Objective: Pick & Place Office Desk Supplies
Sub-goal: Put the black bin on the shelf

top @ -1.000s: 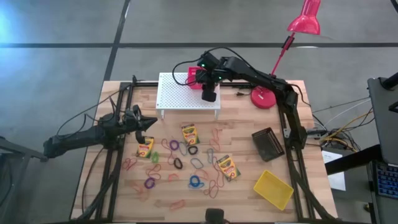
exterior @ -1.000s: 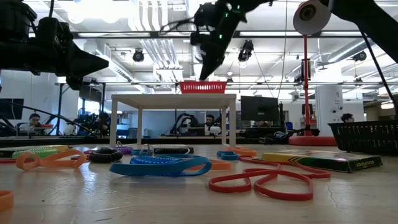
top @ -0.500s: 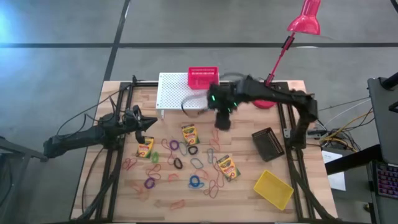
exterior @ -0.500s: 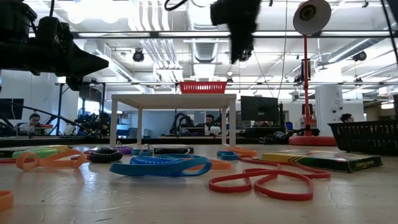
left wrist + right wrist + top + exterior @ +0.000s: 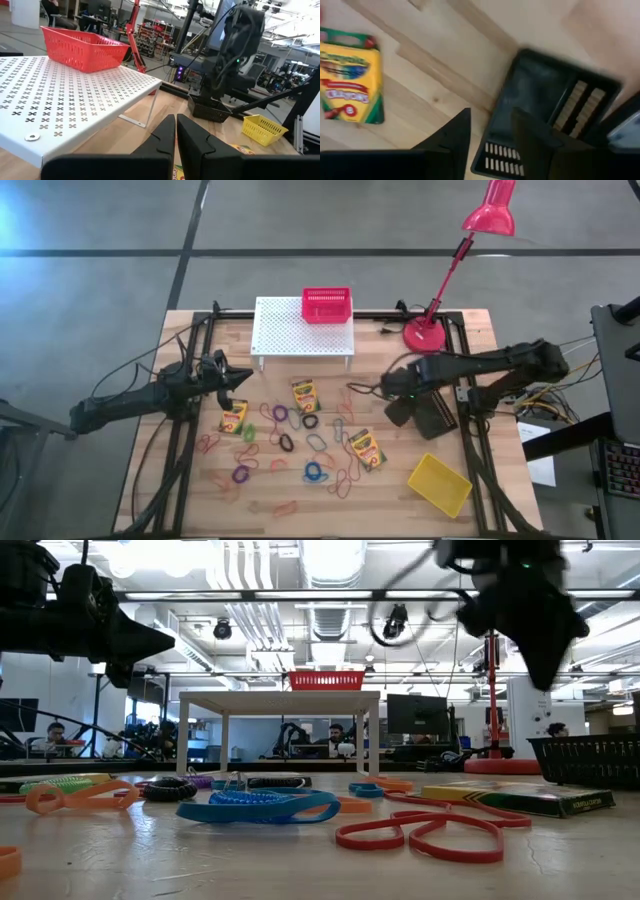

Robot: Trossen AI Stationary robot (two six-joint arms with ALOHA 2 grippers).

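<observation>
When reaching for the black mesh basket (image 5: pixel 437 418), treat as follows.

Item: right gripper (image 5: pixel 398 412). Fingers parted, roughly a basket wall's worth of gap and some to spare; nothing held. Hanging above the table (image 5: pixel 390 510), not yet down on anything.

Item: black mesh basket (image 5: pixel 555 110). Directly beneath the fingertips and running off to their far side, its near rim crossing the gap between them. Upright on the wood, seemingly empty, wood grain visible through the slotted sides.

Judged step: lowering onto that near rim for a pinch grip. Handling advice:
- Line up so as to put one finger inside the wall and one outside, straddling the rim squarely instead of at an angle.
- Descend straight and slowly; stop short of pressing the inner fingertip into the floor.
- Close gently, since thin mesh probably flexes and slips under a hard squeeze.
- Lift level, expecting a light basket gripped at one edge to tip away from the fingers.

Nearby, to avoid: crayon box (image 5: pixel 351 92), off to one side of the fingers, apart from the basket. Yellow mesh basket (image 5: pixel 440 484) nearer the table's front edge, well clear. Red mesh basket (image 5: pixel 327 305) up on the white perforated stand (image 5: pixel 285 330), well away. Coloured elastic loops (image 5: pixel 285 442) strewn beyond the crayon boxes.

Item: left gripper (image 5: pixel 235 380). Fingers pressed together, empty, waiting near the stand's front corner.
</observation>
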